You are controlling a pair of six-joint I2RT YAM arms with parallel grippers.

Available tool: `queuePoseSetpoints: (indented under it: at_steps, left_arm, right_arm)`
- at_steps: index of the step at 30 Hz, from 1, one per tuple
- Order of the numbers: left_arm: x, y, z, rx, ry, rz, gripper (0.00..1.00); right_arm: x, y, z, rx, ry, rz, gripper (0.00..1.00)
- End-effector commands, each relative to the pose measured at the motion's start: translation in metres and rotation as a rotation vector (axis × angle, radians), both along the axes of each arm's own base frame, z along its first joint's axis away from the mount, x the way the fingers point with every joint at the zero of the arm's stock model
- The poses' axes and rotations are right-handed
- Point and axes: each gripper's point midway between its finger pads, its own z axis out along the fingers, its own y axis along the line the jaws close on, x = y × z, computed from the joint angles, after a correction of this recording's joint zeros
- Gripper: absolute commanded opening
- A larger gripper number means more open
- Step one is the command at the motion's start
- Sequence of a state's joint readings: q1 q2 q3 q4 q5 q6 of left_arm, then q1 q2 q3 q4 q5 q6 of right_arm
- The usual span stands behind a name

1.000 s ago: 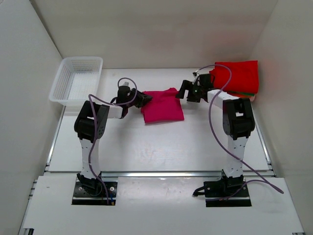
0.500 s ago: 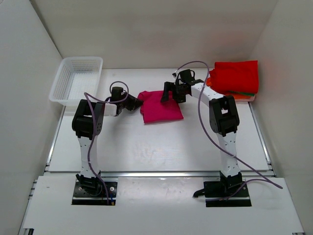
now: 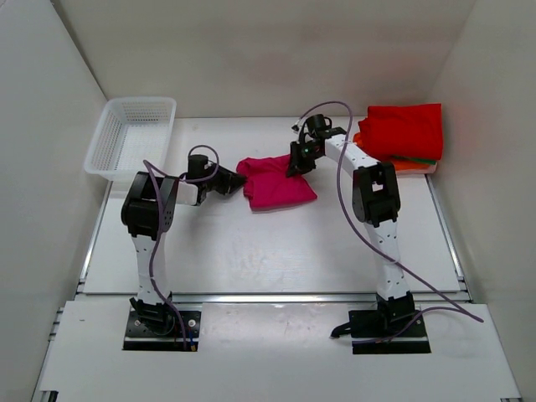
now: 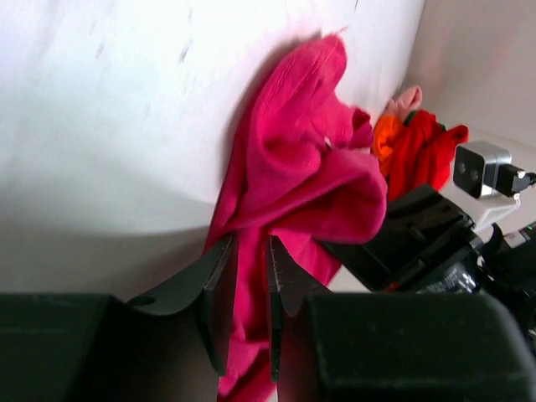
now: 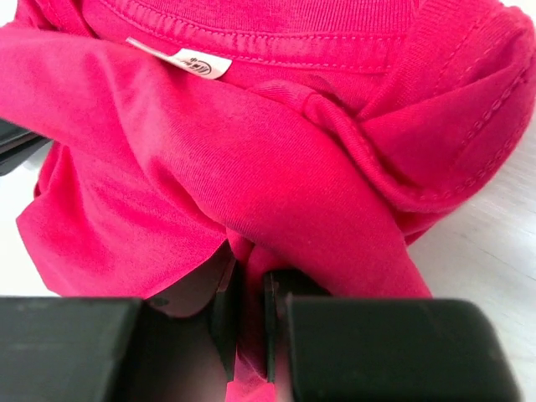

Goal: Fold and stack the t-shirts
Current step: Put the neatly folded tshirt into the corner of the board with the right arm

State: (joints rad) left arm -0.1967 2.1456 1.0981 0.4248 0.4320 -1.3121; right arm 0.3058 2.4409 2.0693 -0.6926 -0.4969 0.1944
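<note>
Two grippers are found at one shirt. On the table (image 3: 251,251), a white basket (image 3: 99,144) is noted at 10 o'clock. A stack is noted at 2 o'clock, with the red shirt (image 3: 406,130) on top and the orange shirt (image 3: 412,166) under it; it is judged to be where folded shirts are collected. The pink shirt (image 3: 276,184) is located just past centre toward 12 o'clock, well apart from the stack. The left gripper (image 4: 249,293) is closing on its 9 o'clock edge. The right gripper (image 5: 249,311) is pinched on cloth at its 1 o'clock corner. The two-sided hold being formed is judged to serve a fold. The cloth is seen bunched and rumpled, with the collar and a white label (image 5: 191,62) exposed.
</note>
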Motion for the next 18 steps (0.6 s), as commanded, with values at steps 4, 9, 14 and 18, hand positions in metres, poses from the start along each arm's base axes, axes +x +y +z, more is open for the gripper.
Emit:
queuePoseSetpoints:
  at_steps: [4,9,14,18]
  left_arm:
    - [-0.001,0.014,0.100,-0.067,-0.174,-0.017,0.30]
    - [-0.010,0.025,0.124,-0.095,-0.219,0.015,0.29]
    - [-0.021,0.017,0.110,-0.126,-0.179,-0.015,0.29]
    - [-0.024,0.013,0.107,-0.122,-0.174,-0.014,0.28]
  right_arm:
    - [0.039,-0.043,0.105,-0.126,-0.332,0.001,0.00]
    - [0.046,-0.059,0.133,-0.174,-0.409,0.000,0.00]
    - [0.052,-0.077,0.158,-0.235,-0.488,-0.020,0.00]
    - [0.058,-0.095,0.170,-0.266,-0.524,-0.047,0.00]
